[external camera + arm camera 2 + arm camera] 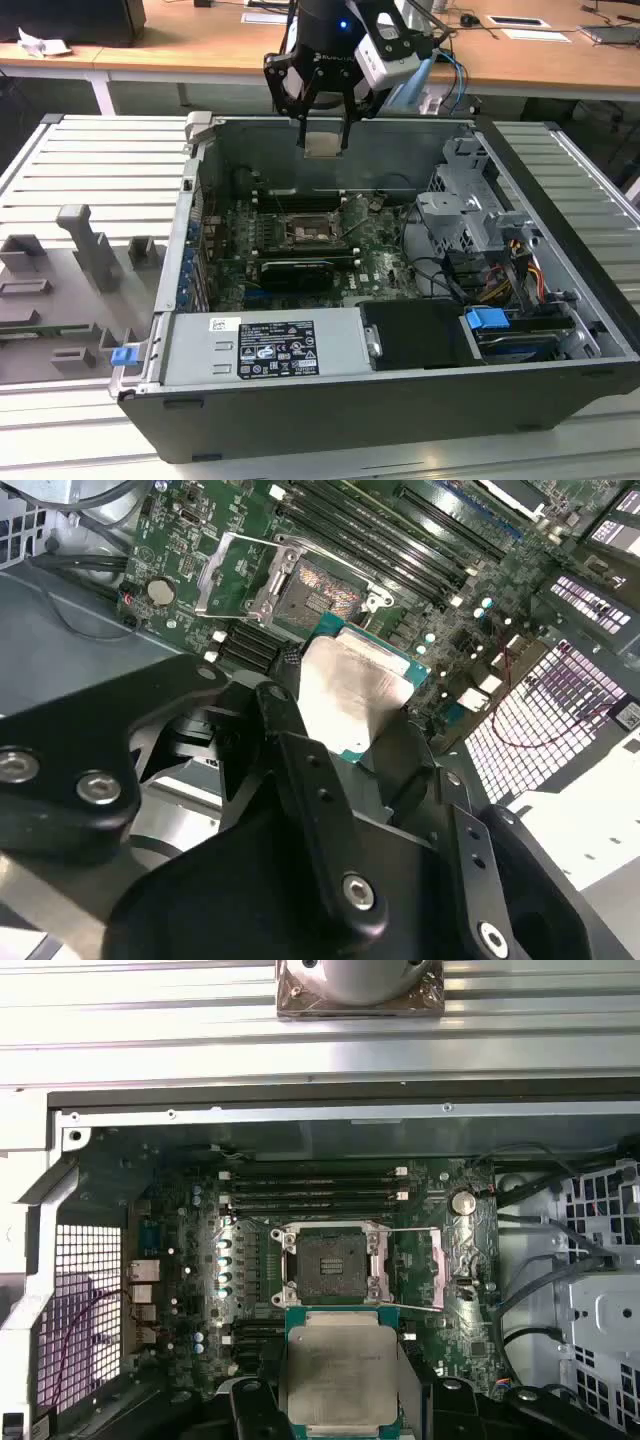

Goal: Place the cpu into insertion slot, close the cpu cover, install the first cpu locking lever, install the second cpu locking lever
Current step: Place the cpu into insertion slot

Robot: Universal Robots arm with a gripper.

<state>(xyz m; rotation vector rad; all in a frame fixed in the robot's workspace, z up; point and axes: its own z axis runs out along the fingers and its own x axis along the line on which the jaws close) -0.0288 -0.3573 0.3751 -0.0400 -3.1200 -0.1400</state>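
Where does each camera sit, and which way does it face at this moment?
Exterior view: off the arm, looking down into the open computer case; the arm's end and claw, holding the cpu, show above it.
First wrist view: on the arm, facing the motherboard and empty socket square-on; the cpu shows in the claw.
Second wrist view: on the arm, looking slantwise past the claw's black fingers at the motherboard.
Shared: both wrist views show the held cpu and the socket.

Black matte gripper [323, 143] of jointed angular links, silver screw heads [358, 891] along its fingers [300, 740], in the exterior view a small blue light [343, 25] at twelve o'clock of it, pale grey camera box [385, 52] at two o'clock, blue cables [452, 72] toward three o'clock.
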